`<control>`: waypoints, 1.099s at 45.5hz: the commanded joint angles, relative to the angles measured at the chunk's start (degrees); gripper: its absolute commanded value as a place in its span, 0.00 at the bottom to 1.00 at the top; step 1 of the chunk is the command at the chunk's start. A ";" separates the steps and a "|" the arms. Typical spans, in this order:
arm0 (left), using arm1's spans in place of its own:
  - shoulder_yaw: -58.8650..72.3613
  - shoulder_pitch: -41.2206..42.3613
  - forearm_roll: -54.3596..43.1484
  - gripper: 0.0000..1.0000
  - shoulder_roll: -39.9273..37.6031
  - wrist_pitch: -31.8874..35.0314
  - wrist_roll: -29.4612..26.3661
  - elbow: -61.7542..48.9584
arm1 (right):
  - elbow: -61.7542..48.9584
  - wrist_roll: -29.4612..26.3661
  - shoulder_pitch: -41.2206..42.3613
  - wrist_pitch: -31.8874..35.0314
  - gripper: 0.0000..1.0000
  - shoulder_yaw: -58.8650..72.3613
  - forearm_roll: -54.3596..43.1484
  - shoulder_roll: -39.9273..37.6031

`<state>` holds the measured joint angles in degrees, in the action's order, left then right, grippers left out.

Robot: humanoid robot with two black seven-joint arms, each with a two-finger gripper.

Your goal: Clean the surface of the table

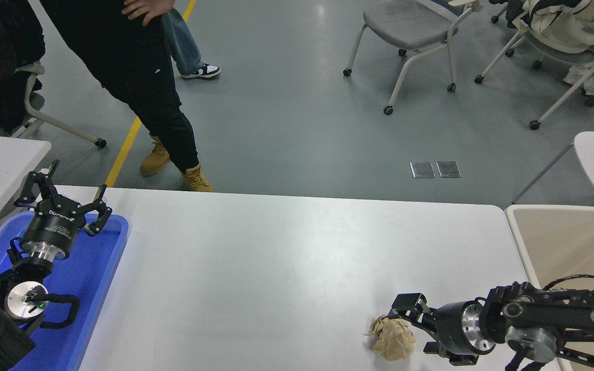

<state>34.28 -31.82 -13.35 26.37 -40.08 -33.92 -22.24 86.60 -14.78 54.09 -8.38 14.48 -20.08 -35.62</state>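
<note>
Plainly, the move ahead turns on one relation: the crumpled tan paper wad (393, 337) lies directly ahead of the right hand (414, 329), on the side its fingers point toward, and right against them. One finger reaches over the wad's upper edge and the other sits low beside its lower edge, so the fingers look spread around the paper rather than clenched on it; whether they already press it I cannot tell. The wad is lumpy, roughly as wide as it is long, with no clear long axis, so approach angle should matter little.

The wad rests on the tabletop (286, 257), a glossy white surface that stretches well away ahead of the right hand and beyond it. This right hand is by far the nearer one. The left hand (65, 198) is parked well apart, far across the tabletop, fingers splayed and holding nothing, hovering over a blue tray (106, 268).

As for containers, the blue tray shows nothing inside apart from the arm above it. A beige bin (560, 242) stands just behind the right hand's wrist, beside its arm and off the tabletop's end; the part of its inside that shows holds nothing.

My judgement: the wad is the only litter in sight, and closing on it, then swinging back to the bin, would finish the job.

A person (142, 77) stands beyond the far edge.
</note>
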 commanded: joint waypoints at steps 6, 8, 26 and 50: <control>0.00 0.09 -0.01 1.00 0.00 0.00 0.00 0.00 | -3.80 -0.34 -0.13 -0.05 1.00 1.95 -0.13 4.68; 0.00 0.00 -0.01 1.00 0.00 0.00 0.00 0.00 | -4.15 -0.34 0.05 -0.05 1.00 2.48 -0.13 5.12; 0.00 0.09 -0.01 1.00 0.00 0.00 0.00 0.00 | -10.13 -0.69 0.49 0.03 0.98 2.83 0.04 10.75; 0.00 0.00 -0.01 1.00 0.00 0.00 0.00 0.00 | -9.52 -5.88 4.88 3.20 0.00 2.66 0.57 10.57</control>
<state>34.28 -31.77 -13.36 26.37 -40.08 -33.92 -22.24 77.16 -19.02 57.69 -6.63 17.19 -19.92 -25.10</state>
